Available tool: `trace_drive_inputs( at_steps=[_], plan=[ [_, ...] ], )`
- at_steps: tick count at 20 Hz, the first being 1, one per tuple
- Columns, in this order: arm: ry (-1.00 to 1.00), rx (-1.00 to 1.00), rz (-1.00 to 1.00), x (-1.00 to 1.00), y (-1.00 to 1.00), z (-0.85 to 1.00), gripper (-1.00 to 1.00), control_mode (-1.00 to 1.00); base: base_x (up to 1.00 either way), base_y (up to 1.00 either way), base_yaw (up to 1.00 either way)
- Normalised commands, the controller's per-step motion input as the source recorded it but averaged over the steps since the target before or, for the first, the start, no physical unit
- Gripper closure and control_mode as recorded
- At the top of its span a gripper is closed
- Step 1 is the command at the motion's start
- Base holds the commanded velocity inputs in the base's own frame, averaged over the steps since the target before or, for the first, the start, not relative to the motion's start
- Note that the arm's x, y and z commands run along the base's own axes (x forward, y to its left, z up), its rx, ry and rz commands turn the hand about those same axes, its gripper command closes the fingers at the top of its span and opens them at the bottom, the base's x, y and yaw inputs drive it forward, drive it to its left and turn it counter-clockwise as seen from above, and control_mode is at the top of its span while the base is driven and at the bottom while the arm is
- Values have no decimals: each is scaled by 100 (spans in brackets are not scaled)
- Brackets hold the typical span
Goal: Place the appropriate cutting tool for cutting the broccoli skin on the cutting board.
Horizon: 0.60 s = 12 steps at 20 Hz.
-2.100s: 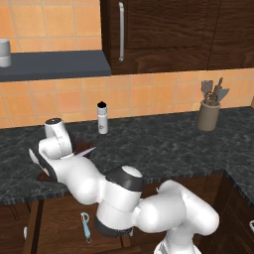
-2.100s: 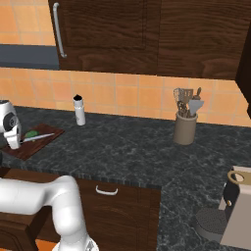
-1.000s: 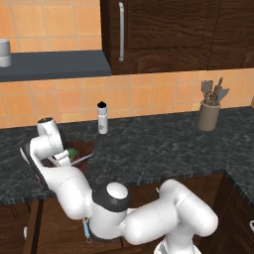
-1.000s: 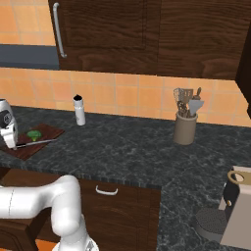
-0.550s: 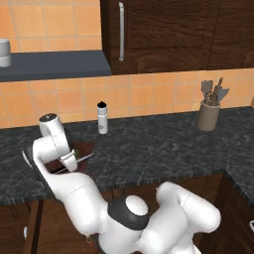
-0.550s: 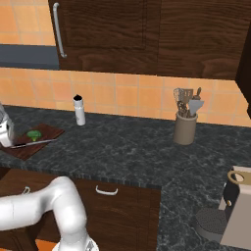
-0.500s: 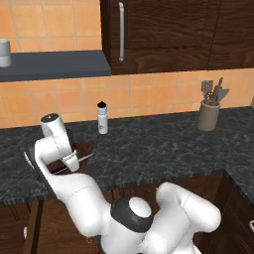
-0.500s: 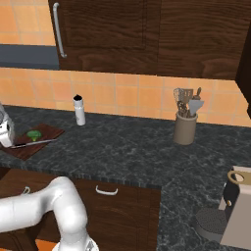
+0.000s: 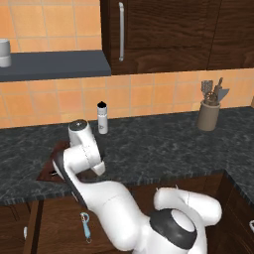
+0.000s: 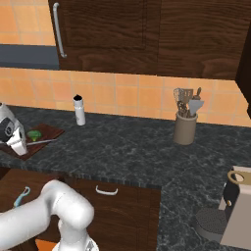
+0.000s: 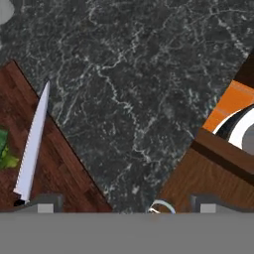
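The cutting board (image 10: 43, 133) lies at the counter's left end, dark reddish-brown, with the green broccoli (image 10: 33, 134) on it. The knife (image 10: 42, 141) rests flat on the board beside the floret; its silver blade (image 11: 32, 144) points away from me in the hand view. Its black handle is cut off at the lower edge there. My gripper (image 10: 18, 146) hangs over the board's near edge, open, its fingertips (image 11: 47, 203) wide apart and holding nothing. My arm covers most of the board (image 9: 49, 167) in the left base view.
A light-blue peeler (image 9: 85, 225) lies in the open drawer below the counter. A white bottle (image 10: 78, 110) stands by the backsplash, a utensil crock (image 10: 186, 126) further right. A coffee machine (image 10: 236, 206) sits at the near right.
My hand has swung a little to the right above the board and my elbow has dropped. The knife has shifted toward the board's near side, and the broccoli has moved slightly right.
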Motion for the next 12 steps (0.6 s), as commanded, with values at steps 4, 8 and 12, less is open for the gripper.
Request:
trace_drive_inputs(
  at_steps=[4, 8, 12],
  plan=[
    [0, 0, 6, -27, -78, 10, -100, -100, 0, 0, 0],
    [0, 0, 7, -28, -75, 10, -100, -100, 0, 0, 0],
    [-1, 0, 8, -32, -74, 9, -100, -100, 0, 0, 0]
  ],
)
